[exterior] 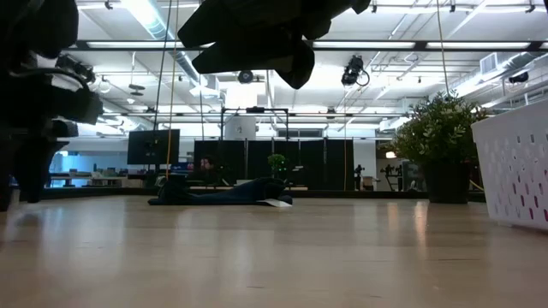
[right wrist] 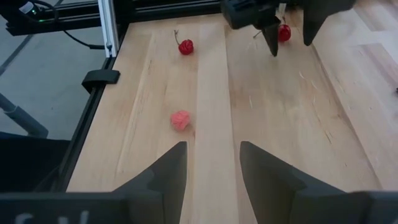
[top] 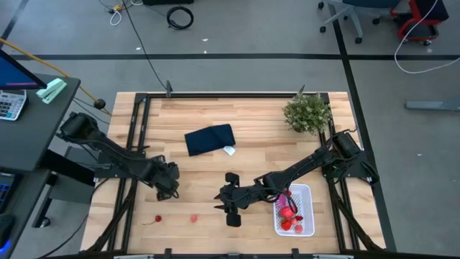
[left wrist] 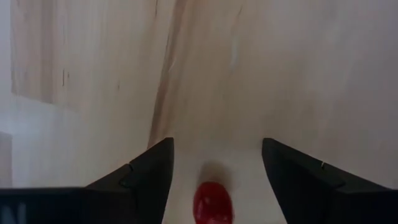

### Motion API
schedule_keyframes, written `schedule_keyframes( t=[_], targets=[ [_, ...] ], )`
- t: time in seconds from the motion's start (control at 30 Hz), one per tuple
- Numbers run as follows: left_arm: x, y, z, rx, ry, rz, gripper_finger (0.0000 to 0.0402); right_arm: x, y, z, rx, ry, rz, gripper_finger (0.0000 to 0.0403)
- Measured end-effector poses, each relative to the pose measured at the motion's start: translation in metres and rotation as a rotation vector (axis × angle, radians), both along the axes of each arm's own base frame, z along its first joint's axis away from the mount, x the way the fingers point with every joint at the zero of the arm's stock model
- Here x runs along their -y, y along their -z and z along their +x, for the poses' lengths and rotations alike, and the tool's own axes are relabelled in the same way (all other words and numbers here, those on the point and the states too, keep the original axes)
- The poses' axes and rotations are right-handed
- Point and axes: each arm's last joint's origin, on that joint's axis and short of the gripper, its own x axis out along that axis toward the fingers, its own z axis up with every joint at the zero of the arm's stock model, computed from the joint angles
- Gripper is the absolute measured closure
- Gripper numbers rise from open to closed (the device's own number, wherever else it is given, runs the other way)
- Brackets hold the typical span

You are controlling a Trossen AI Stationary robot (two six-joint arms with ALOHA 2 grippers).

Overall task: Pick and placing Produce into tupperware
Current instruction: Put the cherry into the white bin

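My left gripper point(top: 172, 190) points down over the near left of the table, open. A small red cherry point(left wrist: 212, 202) lies on the wood between its fingers, and the right wrist view shows that cherry point(right wrist: 284, 32) apart from both of them. A second cherry point(top: 158, 218) and a pink berry point(top: 193, 216) lie near the front edge. The white tupperware point(top: 302, 193) stands at the near right with red pieces point(top: 290, 216) inside. My right gripper point(top: 226, 200) hovers open left of it, with nothing between its fingers.
A dark navy folded cloth point(top: 209, 139) lies at the table's middle, toward the far side. A green bushy plant point(top: 307, 112) stands at the far right corner. Black rails point(top: 134, 137) run along the table's sides. Bare wood lies between the two grippers.
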Motion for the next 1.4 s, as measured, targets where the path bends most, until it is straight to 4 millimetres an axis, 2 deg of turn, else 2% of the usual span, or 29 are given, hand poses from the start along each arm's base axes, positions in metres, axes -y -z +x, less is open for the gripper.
schedule_keyframes(
  t=[0.23, 0.57, 0.77, 0.97, 1.2, 1.3, 1.4],
  targets=[
    [-0.002, 0.003, -0.004, -0.070, -0.069, 0.019, 0.0147, 0.000, 0.000, 0.000, 0.000, 0.000, -0.001, 0.0246],
    [-0.001, 0.003, -0.008, -0.137, -0.177, -0.059, 0.0149, 0.000, 0.000, 0.000, 0.000, -0.002, -0.003, 0.0246],
    [0.000, 0.004, -0.009, -0.150, -0.226, -0.088, 0.0165, 0.000, 0.000, 0.000, 0.000, -0.001, 0.000, 0.0246],
    [0.001, 0.004, -0.007, -0.138, -0.223, -0.109, 0.0224, 0.000, 0.000, 0.000, 0.000, 0.000, 0.000, 0.0246],
    [0.004, 0.003, -0.002, -0.100, -0.209, -0.144, 0.0342, 0.001, -0.001, -0.001, -0.003, 0.017, -0.013, 0.0246],
    [0.008, -0.004, 0.007, -0.041, -0.209, -0.180, 0.0352, 0.004, -0.009, -0.008, -0.048, 0.040, 0.012, 0.0246],
    [0.011, -0.013, 0.018, 0.027, -0.186, -0.191, 0.0352, 0.009, -0.029, -0.022, -0.098, 0.079, 0.064, 0.0246]
  ],
)
